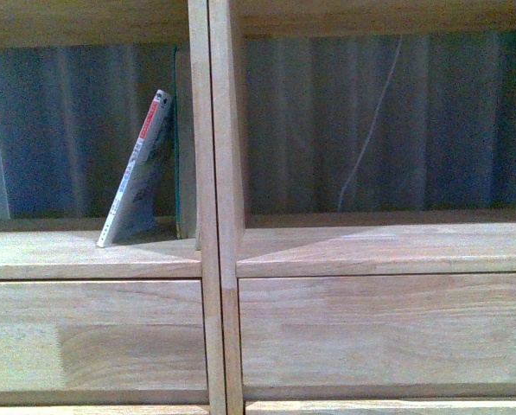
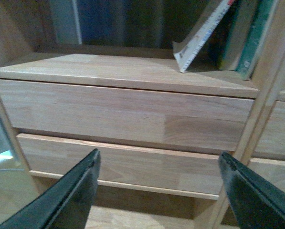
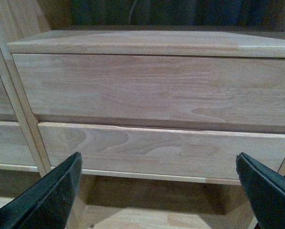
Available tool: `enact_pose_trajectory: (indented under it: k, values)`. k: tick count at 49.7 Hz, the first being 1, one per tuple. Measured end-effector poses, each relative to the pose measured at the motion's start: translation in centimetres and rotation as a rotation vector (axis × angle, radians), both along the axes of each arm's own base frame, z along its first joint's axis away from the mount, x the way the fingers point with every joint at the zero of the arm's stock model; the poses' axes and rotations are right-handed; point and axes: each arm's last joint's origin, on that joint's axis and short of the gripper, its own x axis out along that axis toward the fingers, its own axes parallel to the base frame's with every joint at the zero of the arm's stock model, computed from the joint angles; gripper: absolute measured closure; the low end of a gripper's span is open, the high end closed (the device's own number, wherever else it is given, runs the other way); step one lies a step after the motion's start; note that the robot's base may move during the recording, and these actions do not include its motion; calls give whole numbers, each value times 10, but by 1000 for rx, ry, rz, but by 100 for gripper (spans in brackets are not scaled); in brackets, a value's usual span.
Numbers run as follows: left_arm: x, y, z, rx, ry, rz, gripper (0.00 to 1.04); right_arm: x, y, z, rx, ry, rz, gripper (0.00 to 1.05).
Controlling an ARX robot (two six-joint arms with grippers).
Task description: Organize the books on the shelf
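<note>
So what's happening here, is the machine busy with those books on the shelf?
Nothing is being held right now. Both the left gripper and the right gripper are open and empty, facing the drawer fronts of the wooden shelf. In the left compartment, a white book leans tilted toward the divider, where a teal book stands upright. The right compartment holds no books.

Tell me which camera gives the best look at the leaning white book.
The front view: the white book shows whole, red-white spine out, leaning toward the teal book in the shelf's left compartment. The left wrist view catches only its lower part. The right wrist view shows none of it.
</note>
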Motion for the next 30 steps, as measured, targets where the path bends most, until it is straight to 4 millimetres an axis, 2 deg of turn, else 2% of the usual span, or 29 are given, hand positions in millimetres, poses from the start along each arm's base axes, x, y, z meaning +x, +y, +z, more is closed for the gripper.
enact_pose_trajectory:
  k: [7, 14, 21, 30]
  values:
    - [1, 2, -30, 4, 21, -47, 57, 0, 0, 0, 0, 0, 0, 7]
    - [0, 12, -40, 3, 14, -16, 82, 0, 0, 0, 0, 0, 0, 7]
    - [0, 12, -48, 3, 15, -23, 102, 0, 0, 0, 0, 0, 0, 7]
    - [0, 12, -56, 5, 12, -23, 102, 0, 0, 0, 0, 0, 0, 7]
